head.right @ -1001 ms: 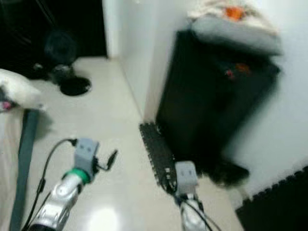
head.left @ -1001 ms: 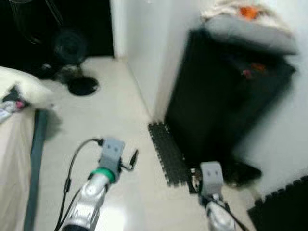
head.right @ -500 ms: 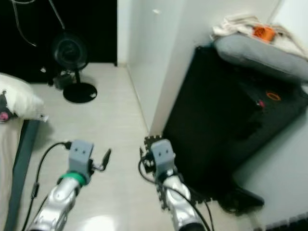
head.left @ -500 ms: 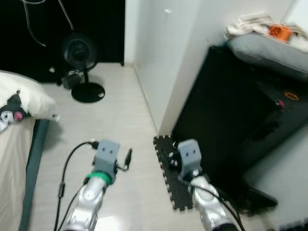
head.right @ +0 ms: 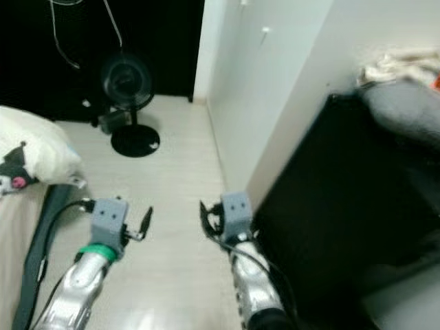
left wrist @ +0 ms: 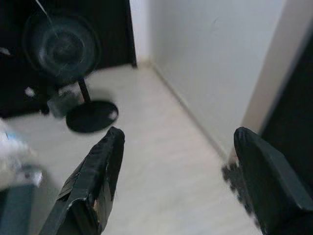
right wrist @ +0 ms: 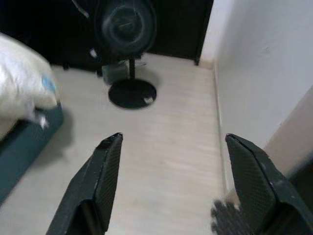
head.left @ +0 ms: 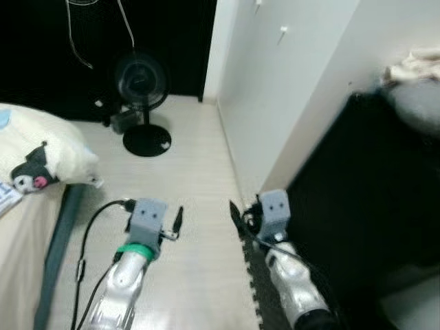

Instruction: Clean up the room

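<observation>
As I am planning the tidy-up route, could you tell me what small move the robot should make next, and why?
Probably a short step forward along the pale floor toward the standing fan. Both the left gripper and the right gripper are open and hold nothing, and nothing to pick up lies within reach.

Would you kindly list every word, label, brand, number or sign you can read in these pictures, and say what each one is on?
No text can be read in any view.
The standing fan shows no legible brand or label.
The plush toy on the pillow has a face pattern but no lettering.
The small fitting on the white wall is too small and blurred to show any marking.
The grey camera housings on both arms carry no readable marks.
</observation>
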`<state>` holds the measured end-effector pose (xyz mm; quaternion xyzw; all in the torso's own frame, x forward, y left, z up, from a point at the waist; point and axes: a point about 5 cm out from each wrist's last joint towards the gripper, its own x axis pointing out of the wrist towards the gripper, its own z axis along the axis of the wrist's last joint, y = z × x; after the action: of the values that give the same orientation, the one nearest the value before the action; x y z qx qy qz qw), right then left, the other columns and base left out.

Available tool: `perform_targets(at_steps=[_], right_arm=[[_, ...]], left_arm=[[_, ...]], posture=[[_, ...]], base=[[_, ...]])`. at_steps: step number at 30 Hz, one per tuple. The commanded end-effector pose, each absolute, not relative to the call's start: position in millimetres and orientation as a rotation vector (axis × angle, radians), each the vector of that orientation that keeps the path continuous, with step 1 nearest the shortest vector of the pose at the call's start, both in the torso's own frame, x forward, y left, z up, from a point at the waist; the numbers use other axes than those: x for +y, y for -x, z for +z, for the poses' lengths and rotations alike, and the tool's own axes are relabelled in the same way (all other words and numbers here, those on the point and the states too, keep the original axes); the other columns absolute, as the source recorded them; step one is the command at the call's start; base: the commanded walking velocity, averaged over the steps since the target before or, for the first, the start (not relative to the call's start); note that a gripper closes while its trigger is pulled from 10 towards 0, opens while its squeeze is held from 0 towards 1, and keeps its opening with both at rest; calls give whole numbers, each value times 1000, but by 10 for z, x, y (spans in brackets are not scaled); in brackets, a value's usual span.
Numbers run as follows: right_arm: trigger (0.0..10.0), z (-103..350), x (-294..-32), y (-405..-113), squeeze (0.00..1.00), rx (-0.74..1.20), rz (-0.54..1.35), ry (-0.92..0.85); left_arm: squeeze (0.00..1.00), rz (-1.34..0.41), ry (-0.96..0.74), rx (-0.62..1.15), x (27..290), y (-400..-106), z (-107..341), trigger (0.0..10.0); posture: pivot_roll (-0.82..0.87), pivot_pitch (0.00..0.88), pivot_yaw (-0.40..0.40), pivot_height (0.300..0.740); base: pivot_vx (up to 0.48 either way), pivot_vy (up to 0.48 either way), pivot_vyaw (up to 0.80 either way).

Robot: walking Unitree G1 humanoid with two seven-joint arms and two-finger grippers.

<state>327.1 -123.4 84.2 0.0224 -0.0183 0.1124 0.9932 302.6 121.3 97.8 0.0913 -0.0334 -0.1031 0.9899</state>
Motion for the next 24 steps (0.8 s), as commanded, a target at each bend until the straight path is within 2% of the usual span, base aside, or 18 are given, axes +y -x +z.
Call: perform_targets(at_steps=[1, 8, 24], right_arm=[[10000, 812, -1154, -3253, 0, -16, 247, -103], [10000, 783, -1058, -3197, 0, 24, 348, -263], [10000, 907, -1029, -3235, 0, -7, 371, -302]], left_arm=[[0, -194, -204, -49, 1282, -3007, 933, 10000], [0, -197, -246, -87, 1279, -3056, 1026, 10000], [0, -178, -287, -126, 1305, -3067, 1103, 10000]], posture=[[44, 60, -62, 740], [36, 61, -43, 740], [47, 65, -45, 740]], base=[[465, 0, 0], [464, 0, 0], [463, 0, 0]])
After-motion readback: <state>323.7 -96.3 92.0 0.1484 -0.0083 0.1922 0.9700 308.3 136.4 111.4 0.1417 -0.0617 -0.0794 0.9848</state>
